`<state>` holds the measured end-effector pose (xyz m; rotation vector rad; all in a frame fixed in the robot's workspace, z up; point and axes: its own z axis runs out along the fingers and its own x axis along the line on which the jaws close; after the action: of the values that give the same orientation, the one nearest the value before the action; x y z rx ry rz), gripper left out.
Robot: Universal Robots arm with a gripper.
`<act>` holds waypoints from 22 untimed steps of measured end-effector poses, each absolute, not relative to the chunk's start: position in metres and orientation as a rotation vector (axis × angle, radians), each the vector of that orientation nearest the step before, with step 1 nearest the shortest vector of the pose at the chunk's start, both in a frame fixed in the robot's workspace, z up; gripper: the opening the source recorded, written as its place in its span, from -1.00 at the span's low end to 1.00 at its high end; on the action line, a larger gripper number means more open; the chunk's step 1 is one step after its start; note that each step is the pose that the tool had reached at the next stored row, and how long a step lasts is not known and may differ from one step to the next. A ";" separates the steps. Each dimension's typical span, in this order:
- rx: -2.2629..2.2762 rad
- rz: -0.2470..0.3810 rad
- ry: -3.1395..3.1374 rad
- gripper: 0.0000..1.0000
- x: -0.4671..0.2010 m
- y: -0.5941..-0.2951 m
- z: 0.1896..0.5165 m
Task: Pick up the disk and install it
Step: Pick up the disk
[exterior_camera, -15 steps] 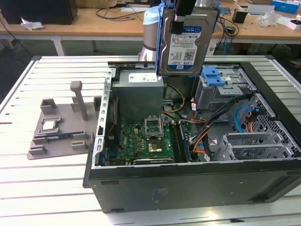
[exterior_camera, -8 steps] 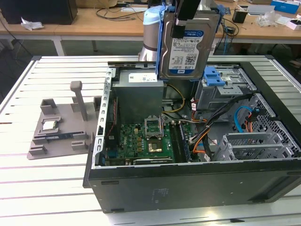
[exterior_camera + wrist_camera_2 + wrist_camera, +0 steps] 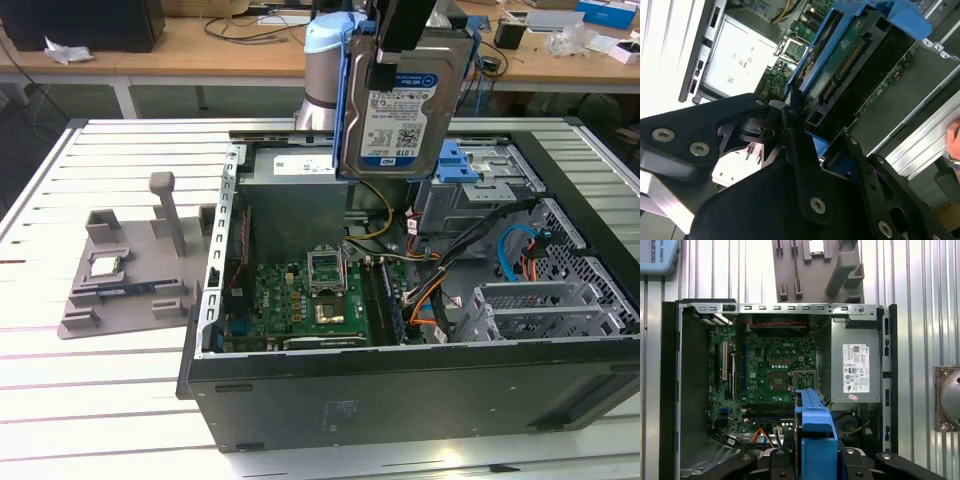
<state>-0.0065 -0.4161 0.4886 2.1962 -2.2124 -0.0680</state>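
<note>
While tool point(image 3: 817, 131) pinches disk point(image 3: 405, 105) upright over case point(image 3: 400, 390), best kept square to cage point(image 3: 480, 190), clear of cables point(image 3: 432, 292).

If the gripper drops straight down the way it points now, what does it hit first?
Probably the loose yellow and black cables beside the grey metal power supply box, met by the lower edge of the silver blue-bracketed disk that the gripper holds; depth is unclear.
</note>
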 end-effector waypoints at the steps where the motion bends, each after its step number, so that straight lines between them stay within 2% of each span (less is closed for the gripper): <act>1: 2.196 -0.068 -2.212 -0.26 -0.007 -0.418 0.488; 22: 2.196 -0.068 -2.212 -0.26 -0.007 -0.452 0.486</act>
<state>-0.0065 -0.4522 0.4860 2.1962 -2.2125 -0.0681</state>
